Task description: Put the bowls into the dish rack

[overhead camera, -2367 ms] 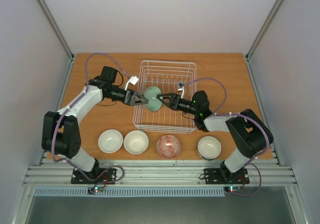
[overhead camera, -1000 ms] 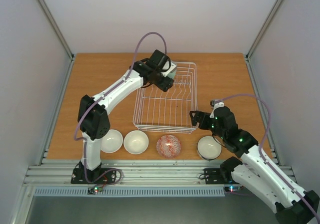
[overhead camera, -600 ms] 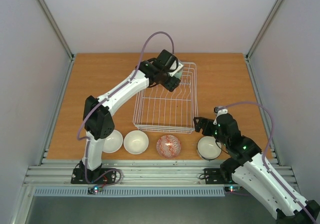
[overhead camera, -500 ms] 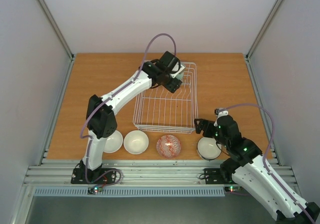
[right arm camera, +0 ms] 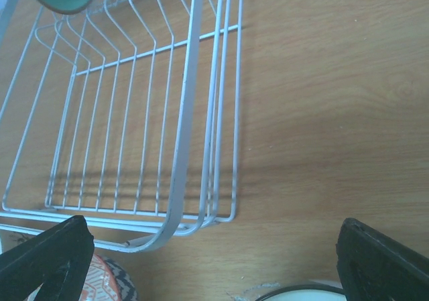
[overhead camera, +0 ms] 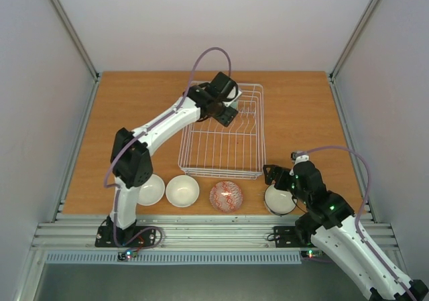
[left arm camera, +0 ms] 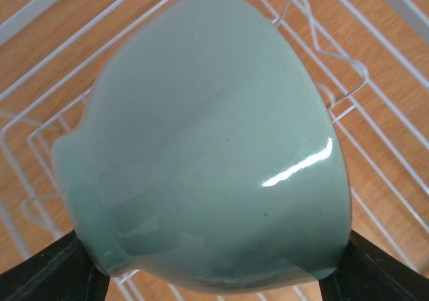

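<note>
One white wire dish rack is sitting mid-way across the wooden table. Over the middle of its far half, the left gripper is clamping a pale green bowl between its fingers. The right gripper is hovering, fingers spread wide, just above a white bowl. Left of it, a red-patterned bowl, a middle white bowl and a leftmost white bowl are lining the near edge.

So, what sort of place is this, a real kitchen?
Probably not: it looks like a robot test bench. Two robot arms are bolted at the edge of a wooden table, plain white walls enclose it, and a dish rack and bowls are the only kitchenware in view.
</note>
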`<state>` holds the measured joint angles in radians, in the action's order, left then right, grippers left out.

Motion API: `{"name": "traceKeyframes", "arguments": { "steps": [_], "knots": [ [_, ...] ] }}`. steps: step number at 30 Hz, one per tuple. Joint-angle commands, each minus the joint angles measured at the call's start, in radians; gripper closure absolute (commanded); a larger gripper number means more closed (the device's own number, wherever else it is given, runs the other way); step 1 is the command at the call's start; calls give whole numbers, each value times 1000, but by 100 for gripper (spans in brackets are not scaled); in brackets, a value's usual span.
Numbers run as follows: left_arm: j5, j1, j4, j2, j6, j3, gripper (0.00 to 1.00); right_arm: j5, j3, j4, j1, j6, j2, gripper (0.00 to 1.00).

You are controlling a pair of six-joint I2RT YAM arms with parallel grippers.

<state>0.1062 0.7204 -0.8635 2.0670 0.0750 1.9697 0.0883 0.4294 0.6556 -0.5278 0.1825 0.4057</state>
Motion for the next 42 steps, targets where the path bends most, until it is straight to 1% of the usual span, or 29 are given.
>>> {"name": "traceKeyframes", "arguments": {
  "steps": [1, 6, 21, 26, 33, 42],
  "knots": [
    [52, -45, 94, -134, -2, -76, 100, 1, -20, -4, -5, 16, 3, 2],
    [57, -73, 118, -173, -1, -148, 100, -13, -31, -30, -6, 25, 24, 2],
    [93, -120, 140, -182, 6, -198, 100, -17, -60, -23, -5, 31, 13, 2],
    [107, -127, 161, -201, 18, -215, 99, -24, -77, -46, -5, 38, 20, 2],
    [100, -128, 162, -176, 25, -237, 100, -28, -84, -65, -5, 41, 40, 2],
    [46, -127, 133, -103, 10, -231, 100, -21, -83, -63, -6, 41, 39, 2]
  ]
}}
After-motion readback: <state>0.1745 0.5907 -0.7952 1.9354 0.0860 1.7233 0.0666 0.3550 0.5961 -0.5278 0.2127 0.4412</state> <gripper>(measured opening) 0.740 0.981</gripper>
